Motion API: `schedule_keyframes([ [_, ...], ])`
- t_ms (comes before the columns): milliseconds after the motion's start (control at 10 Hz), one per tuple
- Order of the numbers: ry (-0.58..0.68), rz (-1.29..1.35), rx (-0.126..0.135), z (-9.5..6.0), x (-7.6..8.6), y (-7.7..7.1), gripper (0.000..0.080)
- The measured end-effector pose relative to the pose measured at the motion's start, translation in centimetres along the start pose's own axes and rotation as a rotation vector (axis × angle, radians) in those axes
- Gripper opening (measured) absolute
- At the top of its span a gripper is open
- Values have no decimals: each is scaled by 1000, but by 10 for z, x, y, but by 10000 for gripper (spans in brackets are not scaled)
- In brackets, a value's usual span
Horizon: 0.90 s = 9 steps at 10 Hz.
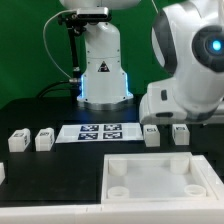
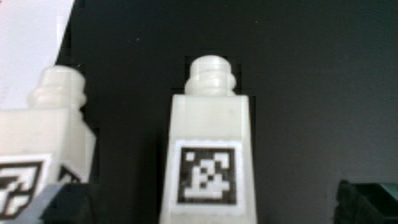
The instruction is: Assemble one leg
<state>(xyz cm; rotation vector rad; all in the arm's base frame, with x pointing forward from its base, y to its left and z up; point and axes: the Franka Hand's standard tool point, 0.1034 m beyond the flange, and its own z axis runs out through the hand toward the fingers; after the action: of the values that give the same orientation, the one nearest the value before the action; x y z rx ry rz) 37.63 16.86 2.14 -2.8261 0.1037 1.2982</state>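
The gripper (image 2: 214, 205) is wide open – its dark fingers (image 2: 64, 204) stand on either side of a leg (image 2: 210, 150) and do not touch it. A second leg (image 2: 47, 130) lies just beside. Both lie flat, near the marker board (image 1: 105, 132) on the exterior view's right. Two more legs (image 1: 44, 139) sit on the board's other side – the big square piece (image 1: 150, 156) lies in front of it

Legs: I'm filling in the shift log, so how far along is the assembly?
Done: nothing fitted; all four legs lie loose, none in the square panel. In hand: the open claw straddles one leg, not gripping it. Left: grasp it, carry it, seat it in the panel.
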Motion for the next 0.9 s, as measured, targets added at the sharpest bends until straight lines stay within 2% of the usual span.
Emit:
schedule_keyframes([
  [200, -53, 10, -10, 8, -3, -1, 649],
  [600, -56, 7, -7, 14, 2, -4, 649],
  [700, -56, 6, -8, 14, 2, -4, 544],
  [800, -56, 6, -8, 14, 2, -4, 544],
  [900, -56, 6, -8, 14, 2, -4, 370],
])
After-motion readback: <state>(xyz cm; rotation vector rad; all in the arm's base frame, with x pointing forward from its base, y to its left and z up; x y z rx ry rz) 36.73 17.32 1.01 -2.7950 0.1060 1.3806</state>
